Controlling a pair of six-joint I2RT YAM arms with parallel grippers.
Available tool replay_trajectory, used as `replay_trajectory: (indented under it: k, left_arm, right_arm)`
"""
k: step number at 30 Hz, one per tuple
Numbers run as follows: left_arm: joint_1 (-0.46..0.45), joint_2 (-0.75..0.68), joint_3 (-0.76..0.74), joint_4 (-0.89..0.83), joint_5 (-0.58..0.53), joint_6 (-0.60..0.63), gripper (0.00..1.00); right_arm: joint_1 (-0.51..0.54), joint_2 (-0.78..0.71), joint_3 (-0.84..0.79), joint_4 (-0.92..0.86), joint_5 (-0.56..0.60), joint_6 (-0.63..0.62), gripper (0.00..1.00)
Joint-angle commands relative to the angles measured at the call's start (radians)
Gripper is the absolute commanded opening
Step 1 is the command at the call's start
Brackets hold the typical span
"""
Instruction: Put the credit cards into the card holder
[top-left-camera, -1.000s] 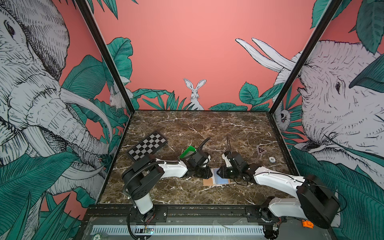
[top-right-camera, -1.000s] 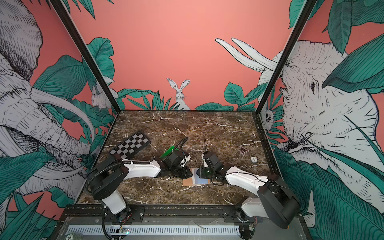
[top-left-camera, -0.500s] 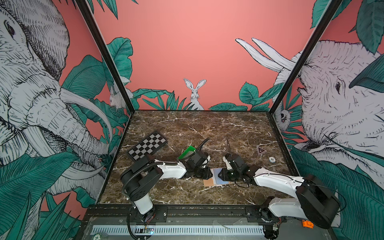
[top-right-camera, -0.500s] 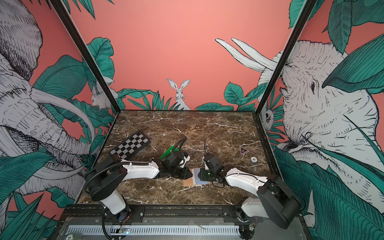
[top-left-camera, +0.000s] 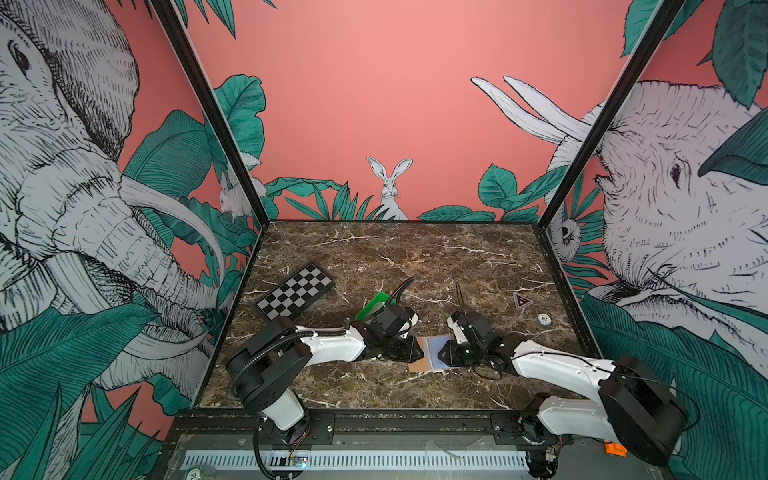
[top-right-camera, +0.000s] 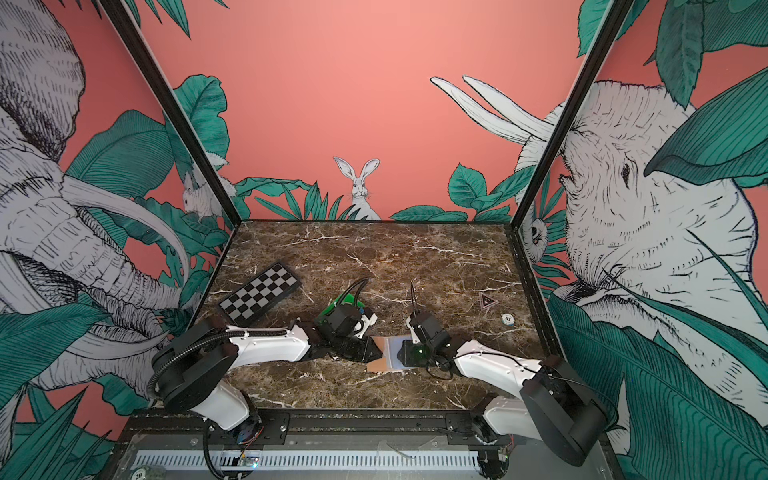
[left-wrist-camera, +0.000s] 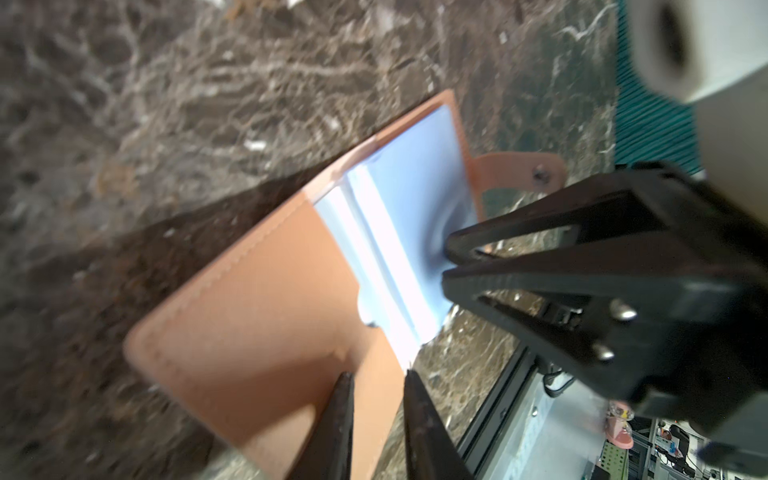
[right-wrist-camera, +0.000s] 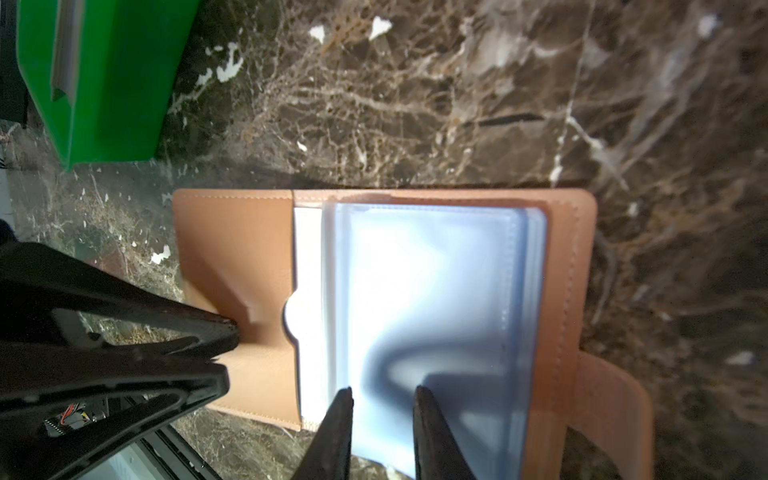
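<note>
Flat tan leather-like folding card holder (right-wrist-camera: 232, 266) lies open on the dark brown marble-patterned surface (top-left-camera: 415, 257), near the front edge, between the two arms; seen in both top views (top-right-camera: 384, 353). Pale blue clear plastic sleeves (right-wrist-camera: 432, 299) fan across its inner face. A white card edge (right-wrist-camera: 307, 257) shows in the tan pocket, beside the half-round thumb notch. Snap tab (left-wrist-camera: 519, 170) sticks out from the holder's far side, stud visible.

Left gripper (left-wrist-camera: 376, 380): jaws stand slightly parted, tips low over the tan pocket panel at the holder's edge. Whether they pinch the leather I cannot tell; the tips blur against it. In the right wrist view the same gripper (right-wrist-camera: 226, 353) shows fingers nearly together, tips touching the pocket panel just beside the notch.

Right gripper (right-wrist-camera: 382, 395): jaws slightly parted, tips on the blue sleeves, straddling a strip of sleeve. Grip or mere pressing cannot be told. From the left wrist view (left-wrist-camera: 446, 259) its tips dent the sleeve stack.

Green plastic tray (right-wrist-camera: 104, 75) sits behind the holder, near the left arm's wrist. Black-and-white checkered board (top-left-camera: 296, 291) lies well apart, toward the left wall. Small round white token (top-left-camera: 543, 319) rests near the right wall.
</note>
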Motion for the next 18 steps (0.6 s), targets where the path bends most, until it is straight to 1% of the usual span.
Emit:
replay_trajectory:
  k: [1,3,6,8,10,13,18]
  left_arm:
    - [-0.01,-0.004,-0.002,-0.071,-0.046,0.025,0.24]
    - [-0.012,-0.002,-0.002,-0.075,-0.055,0.028,0.24]
    - [-0.017,0.003,-0.005,-0.072,-0.06,0.028,0.25]
    - [-0.017,0.003,-0.017,-0.049,-0.059,0.028,0.25]
    - [-0.018,0.005,-0.027,-0.028,-0.057,0.022,0.25]
    - [-0.019,0.018,-0.026,-0.029,-0.056,0.023,0.25]
    - [-0.018,0.023,-0.026,-0.03,-0.059,0.023,0.25]
  right_arm:
    - [0.008,0.018,0.011,-0.08,0.064,-0.007,0.26]
    - [0.008,0.011,0.014,-0.081,0.057,-0.009,0.26]
    - [0.008,-0.017,0.005,-0.038,0.016,-0.012,0.26]
    - [0.009,-0.037,-0.005,-0.003,-0.011,-0.019,0.26]
    - [0.008,-0.042,-0.01,0.01,-0.016,-0.023,0.26]
    - [0.008,-0.016,-0.017,0.011,-0.009,-0.019,0.26]
    - [0.008,0.039,-0.002,-0.054,0.067,-0.001,0.24]
